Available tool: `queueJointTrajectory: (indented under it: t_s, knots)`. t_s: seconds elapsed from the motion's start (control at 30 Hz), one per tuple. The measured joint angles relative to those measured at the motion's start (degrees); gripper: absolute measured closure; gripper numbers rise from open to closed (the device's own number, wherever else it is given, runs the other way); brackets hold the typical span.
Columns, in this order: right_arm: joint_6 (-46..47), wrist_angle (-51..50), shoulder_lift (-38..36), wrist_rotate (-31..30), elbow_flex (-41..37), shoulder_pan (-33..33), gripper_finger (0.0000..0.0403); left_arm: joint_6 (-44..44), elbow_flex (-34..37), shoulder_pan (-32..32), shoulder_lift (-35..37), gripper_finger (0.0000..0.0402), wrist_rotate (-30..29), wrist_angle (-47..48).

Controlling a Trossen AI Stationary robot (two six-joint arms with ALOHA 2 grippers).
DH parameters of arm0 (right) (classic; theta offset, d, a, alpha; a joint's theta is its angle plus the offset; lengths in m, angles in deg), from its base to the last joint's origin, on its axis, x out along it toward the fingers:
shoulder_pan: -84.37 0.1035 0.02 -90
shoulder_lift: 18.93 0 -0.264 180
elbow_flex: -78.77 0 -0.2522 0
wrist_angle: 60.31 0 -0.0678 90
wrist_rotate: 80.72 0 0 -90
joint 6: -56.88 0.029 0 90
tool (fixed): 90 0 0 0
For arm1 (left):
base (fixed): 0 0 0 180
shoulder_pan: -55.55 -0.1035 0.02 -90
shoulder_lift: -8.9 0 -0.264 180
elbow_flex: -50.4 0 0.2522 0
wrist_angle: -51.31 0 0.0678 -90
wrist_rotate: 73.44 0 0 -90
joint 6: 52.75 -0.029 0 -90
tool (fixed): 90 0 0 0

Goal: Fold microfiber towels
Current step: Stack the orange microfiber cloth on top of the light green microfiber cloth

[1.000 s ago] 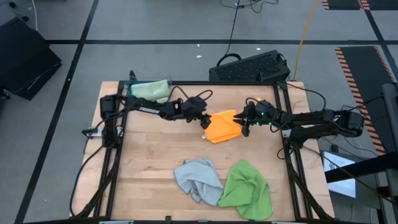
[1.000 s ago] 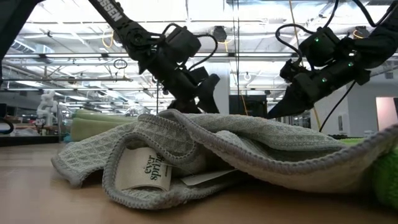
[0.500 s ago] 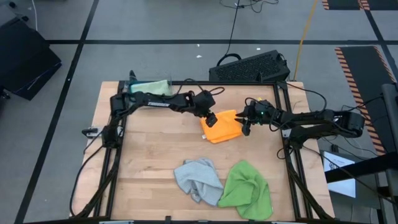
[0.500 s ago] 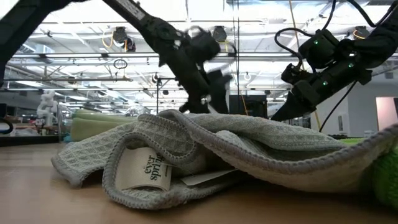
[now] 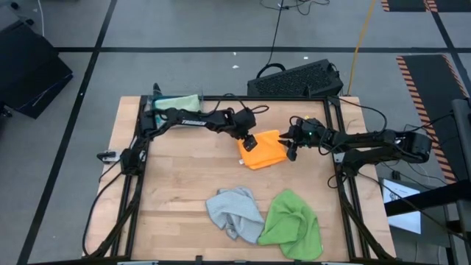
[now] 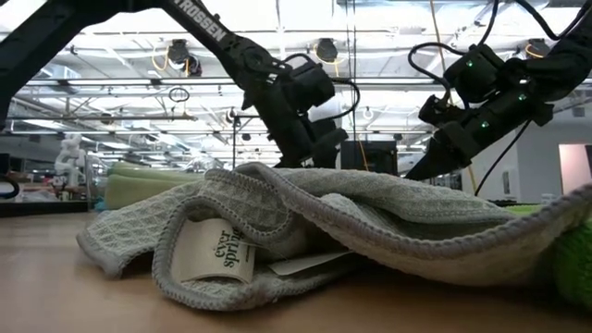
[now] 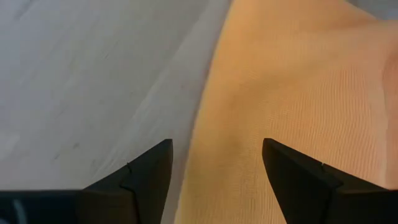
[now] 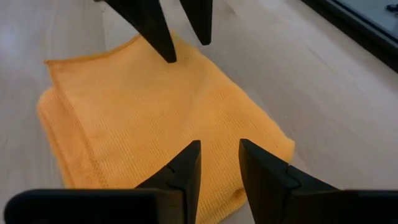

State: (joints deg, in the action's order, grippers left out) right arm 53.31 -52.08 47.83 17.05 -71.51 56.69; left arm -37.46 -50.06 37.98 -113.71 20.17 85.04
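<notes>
Left arm reaches from the far-left corner across the table, elbow low, wrist pitched down. Left gripper (image 5: pixel 249 140) hangs over the left edge of the folded orange towel (image 5: pixel 266 150); its fingers (image 7: pixel 148 169) stand spread wide with nothing between them, one over bare wood, the other over orange cloth.

Right arm comes in from the right edge, forearm nearly level, wrist tipped down. Right gripper (image 5: pixel 291 151) sits at the right edge of the same towel. Its fingers (image 8: pixel 184 167) stand a narrow gap apart above the cloth; no fabric is pinched between them. In the right wrist view the left gripper's two finger tips show at the towel's opposite side.

Orange towel lies folded, roughly rectangular, in the centre of the wooden table (image 5: pixel 176 184), between the two grippers.

Light grey towel (image 5: pixel 234 211) lies crumpled at the near middle, touching the bright green towel (image 5: pixel 291 223) crumpled just to its right. In the low view the grey towel fills the foreground, a white label (image 6: pixel 222 252) showing.

Pale sage green towels (image 5: pixel 176 103) stacked at the far-left corner, a bit of blue cloth under them.

Black speaker-like case lies on the floor beyond the far edge.
</notes>
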Motion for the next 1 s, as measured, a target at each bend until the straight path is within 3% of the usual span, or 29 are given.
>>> queueJointTrajectory:
  t_s: [0.2,0.47,0.73,0.9,1.0]
  knots:
    - [0.5,2.0,0.0,2.9,0.0,0.0,0.0300,-2.4,0.2,0.5,0.0,0.0167,2.7,2.9]
    - [0.1,3.0,0.0,3.0,2.1,0.0,0.0300,-4.7,0.2,0.8,-1.6,0.0269,2.3,3.4]
    - [-4.1,-9.3,0.0,4.4,10.7,-0.9,0.0286,-11.8,0.1,3.6,-1.8,0.0354,2.3,4.0]
    - [-6.0,-10.2,2.4,4.5,13.6,-2.1,0.0260,-10.2,0.1,4.1,-1.8,0.0370,2.4,4.1]
    - [-6.1,-10.4,6.0,5.7,14.6,-3.5,0.0248,-7.7,0.1,4.1,-1.7,0.0347,4.5,4.3]
